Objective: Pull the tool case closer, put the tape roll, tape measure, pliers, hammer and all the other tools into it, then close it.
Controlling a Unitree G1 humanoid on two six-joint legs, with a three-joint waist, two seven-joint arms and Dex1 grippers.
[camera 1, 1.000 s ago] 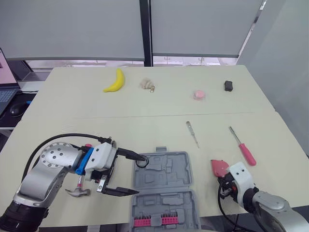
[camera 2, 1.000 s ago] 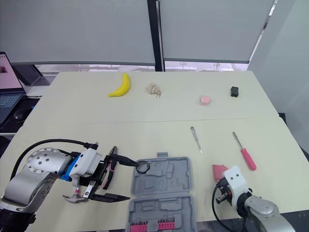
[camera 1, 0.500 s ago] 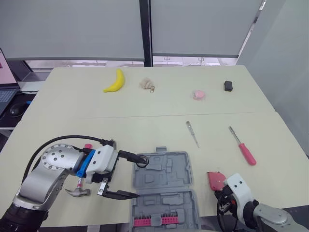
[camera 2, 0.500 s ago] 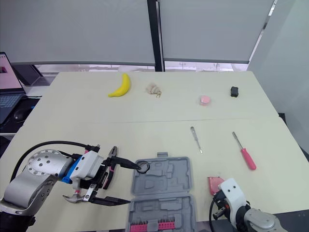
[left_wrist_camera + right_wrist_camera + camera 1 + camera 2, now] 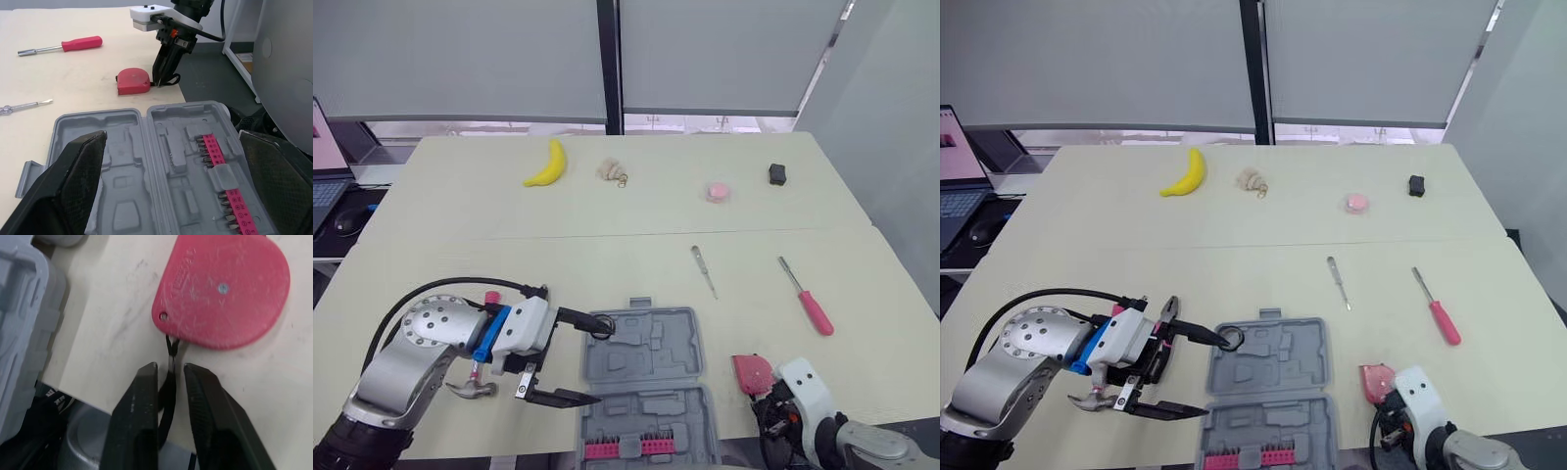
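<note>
Pale cream bench (image 5: 509, 255) stretches back to grey window blinds (image 5: 460, 59). Near its front edge lies an open grey moulded-plastic tool case (image 5: 680, 343), both halves flat, with a pink strip of screwdriver bits (image 5: 622, 449) in the nearer half. A small black ring of tape roll (image 5: 601, 326) sits in the far left corner of the farther half.

The left gripper (image 5: 604, 360) reaches in from the case's left side with its jaws spread wide apart. One fingertip is at the tape roll and the other is over the case's left edge.

Under that arm, left of the case, lie a steel-headed hammer (image 5: 470, 389) and pink-handled pliers (image 5: 1169, 311).

Right of the case, close to the front edge, rests the flat red tape measure (image 5: 752, 372). The right gripper (image 5: 169, 368) has its jaws slightly parted around the thin black wrist strap (image 5: 169, 352) that hangs from it.

Farther back on the right lie a red-handled screwdriver (image 5: 813, 311) and a slim clear-handled screwdriver (image 5: 705, 271), well apart from the case.

Along the far side are a yellow banana (image 5: 548, 164), a small beige object (image 5: 612, 172), a pink round object (image 5: 717, 192) and a small black object (image 5: 776, 174).

A laptop (image 5: 323, 186) and a dark mouse (image 5: 345, 222) sit on a desk off to the left.
</note>
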